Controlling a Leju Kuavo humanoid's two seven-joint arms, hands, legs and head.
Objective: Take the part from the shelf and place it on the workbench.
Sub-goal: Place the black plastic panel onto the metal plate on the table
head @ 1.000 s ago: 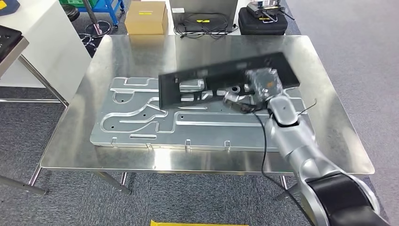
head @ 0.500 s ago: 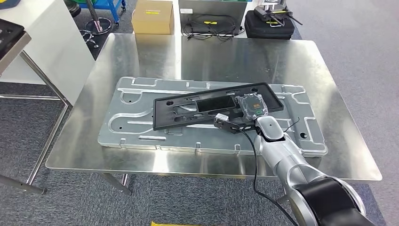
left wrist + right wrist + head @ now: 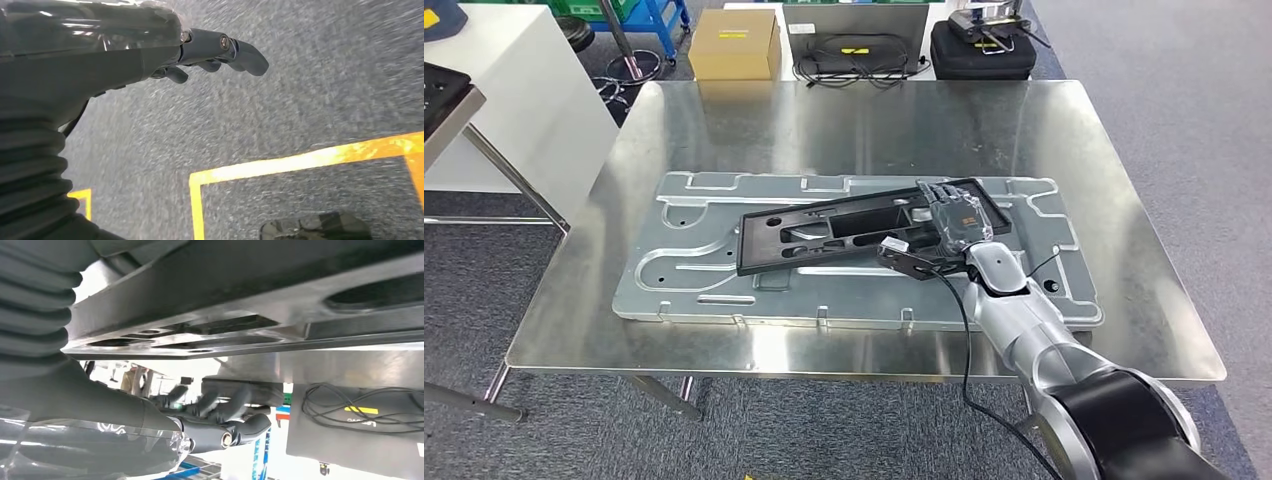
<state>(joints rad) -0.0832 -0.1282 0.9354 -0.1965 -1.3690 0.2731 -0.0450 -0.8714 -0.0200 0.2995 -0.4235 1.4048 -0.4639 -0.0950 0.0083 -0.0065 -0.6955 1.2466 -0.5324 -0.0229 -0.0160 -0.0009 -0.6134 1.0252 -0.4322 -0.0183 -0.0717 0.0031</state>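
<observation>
The black rectangular frame part [image 3: 844, 228] lies nearly flat on the grooved silver plate [image 3: 724, 265] in the middle of the steel workbench [image 3: 724, 120]. My right hand [image 3: 959, 215] is over the part's right end with its fingers stretched out across the top. In the right wrist view the part [image 3: 260, 285] runs close by the dark fingers [image 3: 235, 427], with a bright gap between them and nothing in the hand. My left hand [image 3: 210, 50] hangs over grey carpet, fingers loosely bent, holding nothing.
A white table [image 3: 514, 90] stands at the left of the workbench. Behind the bench are a cardboard box [image 3: 734, 40], coiled cables [image 3: 854, 55] and a black case [image 3: 979, 45]. Yellow floor tape [image 3: 300, 160] runs below the left hand.
The part has come down from a steep tilt to lie on the silver plate. My right hand came down with it and its fingers have spread out. The view has shifted slightly.
</observation>
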